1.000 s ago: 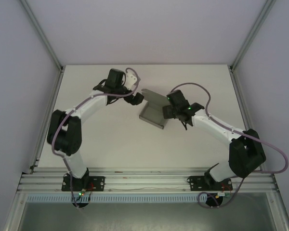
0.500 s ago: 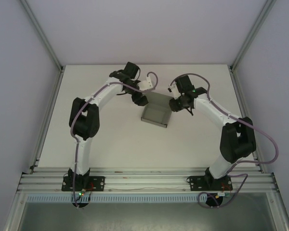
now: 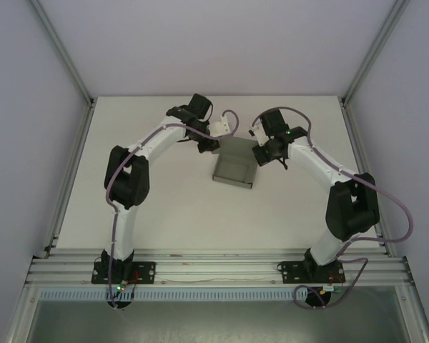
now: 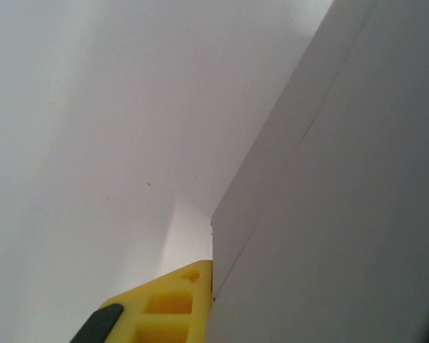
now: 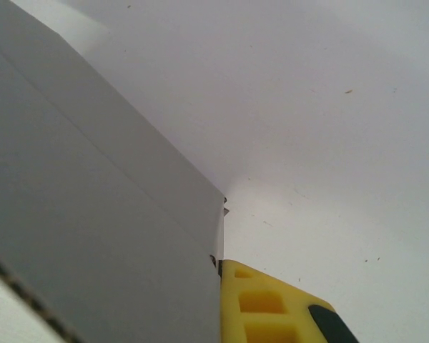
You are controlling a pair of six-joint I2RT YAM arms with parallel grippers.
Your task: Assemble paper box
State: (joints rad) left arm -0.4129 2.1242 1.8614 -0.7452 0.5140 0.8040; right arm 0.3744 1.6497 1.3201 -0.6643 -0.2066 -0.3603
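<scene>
1. The white table (image 3: 164, 207) lies under both of our grippers.
2. Our left arm (image 3: 154, 139) and right arm (image 3: 311, 168) reach out and bend in toward each other.
3. The paper box (image 3: 234, 168) sits on the table between our two grippers. It is grey cardboard, folded into a low open tray with its walls raised.
4. Our left gripper (image 3: 209, 145) is at the box's far left corner and our right gripper (image 3: 263, 153) at its far right corner, each touching the cardboard.
5. On the left wrist camera, a grey box wall stands just right of our yellow left finger (image 4: 168, 307), touching its inner side.
6. On the right wrist camera, a grey wall stands just left of our yellow right finger (image 5: 264, 307), again touching it.
7. The cardboard hides the second finger of each gripper, so we cannot tell whether either one is clamped on a wall or merely resting against it.
</scene>
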